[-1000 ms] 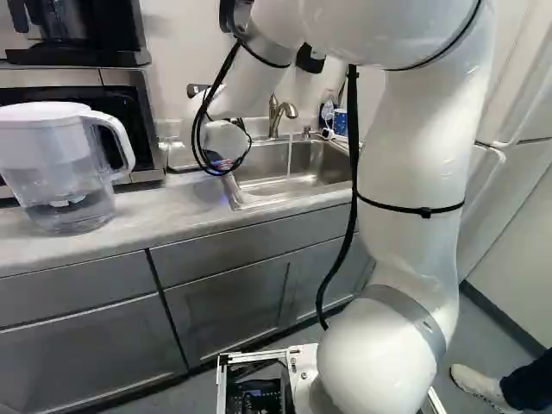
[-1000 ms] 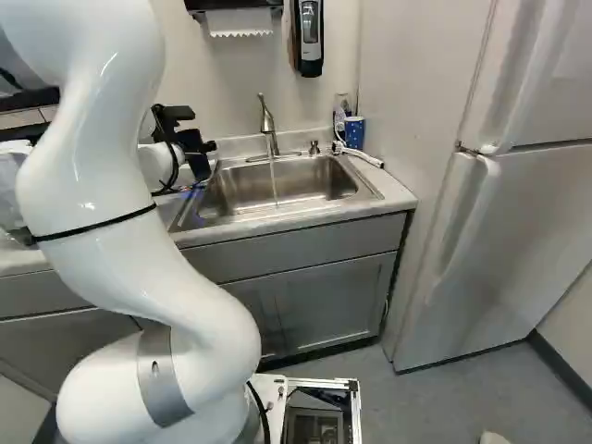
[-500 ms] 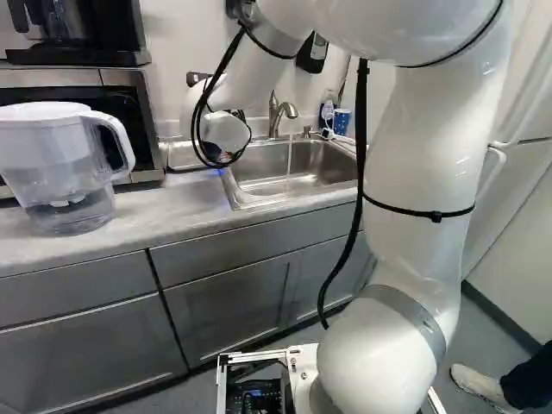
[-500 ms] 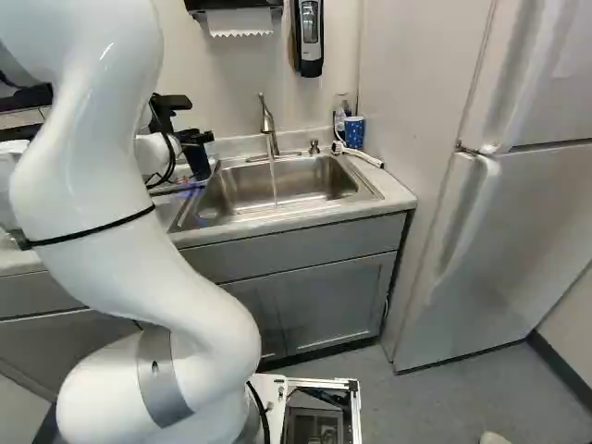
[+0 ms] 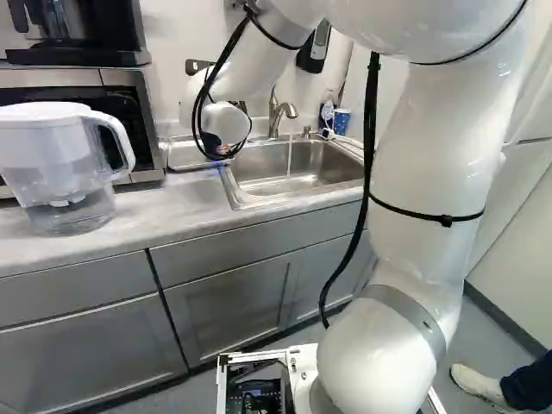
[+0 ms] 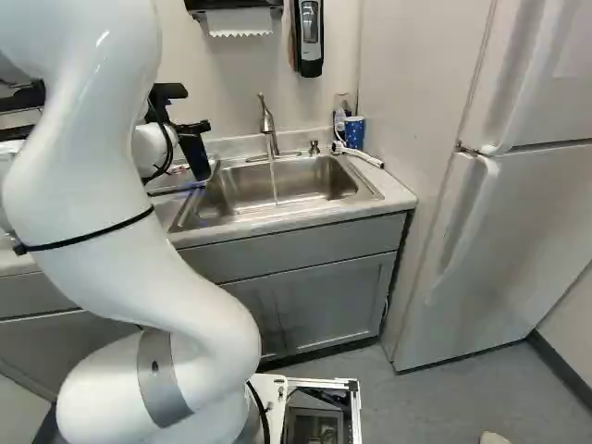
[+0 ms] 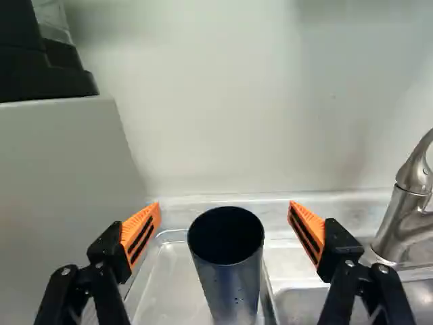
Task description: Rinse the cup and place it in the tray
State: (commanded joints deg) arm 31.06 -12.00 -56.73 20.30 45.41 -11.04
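The arm (image 5: 431, 155) has just pulled back a bit; in the left base view its tall part has slid to the right, and the round white end by the sink (image 6: 305, 185) has gone up a little, so more of the metal tray (image 7: 169, 277) shows; the base has not moved. The claw (image 7: 225, 205) is wide open and has hold of nothing; one orange pad is on each side of the dark cup (image 7: 237, 288), with a gap on both sides. The cup looks to stand up by itself in the tray, beside the sink, though its bottom is hidden; it has small spots on its side that may be water drops, so I think it has had its rinse.

That seems to mean the big job is nearly done; the step now looks like letting go and backing away. Next the claw should go straight back, nice and slow, with the pads kept wide; if it swings to one side, it could bump the cup and tip it over. Water (image 6: 274, 185) runs from the tap (image 6: 267, 120); I guess someone will need to turn it off.
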